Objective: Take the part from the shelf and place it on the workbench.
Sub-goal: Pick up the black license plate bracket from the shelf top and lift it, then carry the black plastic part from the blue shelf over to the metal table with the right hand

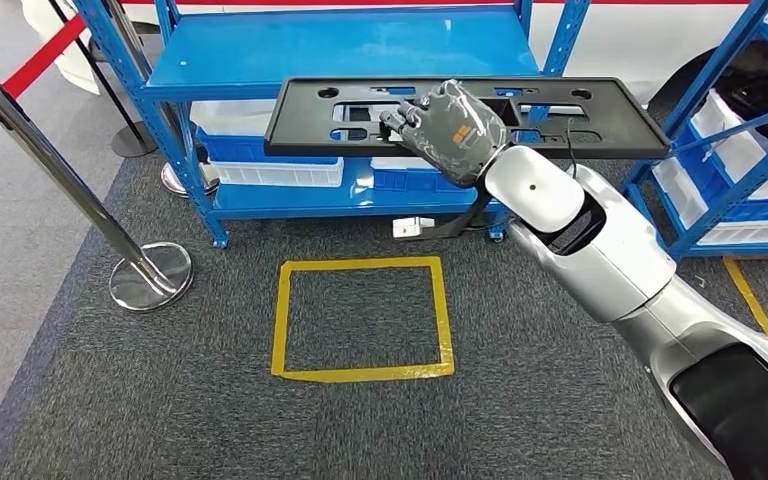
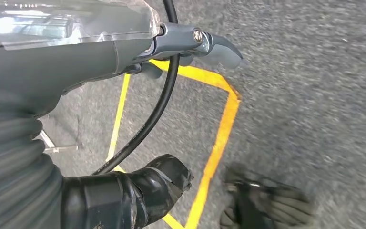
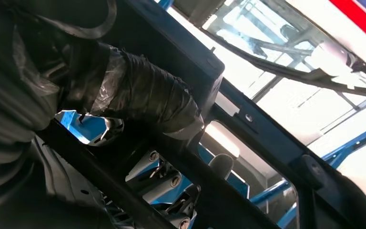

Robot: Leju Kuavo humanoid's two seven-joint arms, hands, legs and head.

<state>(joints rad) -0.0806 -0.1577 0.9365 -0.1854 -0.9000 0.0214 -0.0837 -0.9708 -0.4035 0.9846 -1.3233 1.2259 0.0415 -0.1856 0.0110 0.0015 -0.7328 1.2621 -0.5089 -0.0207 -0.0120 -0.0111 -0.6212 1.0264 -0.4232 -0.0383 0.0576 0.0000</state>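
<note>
A stanchion (image 1: 80,195) stands at the carpet's left edge, beside a yellow tape square (image 1: 362,318). The left hand (image 2: 124,52) hangs over that tape; whether it is closed cannot be told. The right arm reaches up-left, its right hand (image 1: 447,130) gripping the black part (image 1: 460,112) held level before the blue shelf's (image 1: 340,50) front edge.

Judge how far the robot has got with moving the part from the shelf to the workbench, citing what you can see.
Done: the black part is gripped by the right hand and appears lifted in front of the blue shelf. In hand: carrying it; the right wrist view shows fingers wrapped round its frame. Left: reaching a workbench and setting the part down. The left hand holds nothing, above the yellow floor square.
</note>
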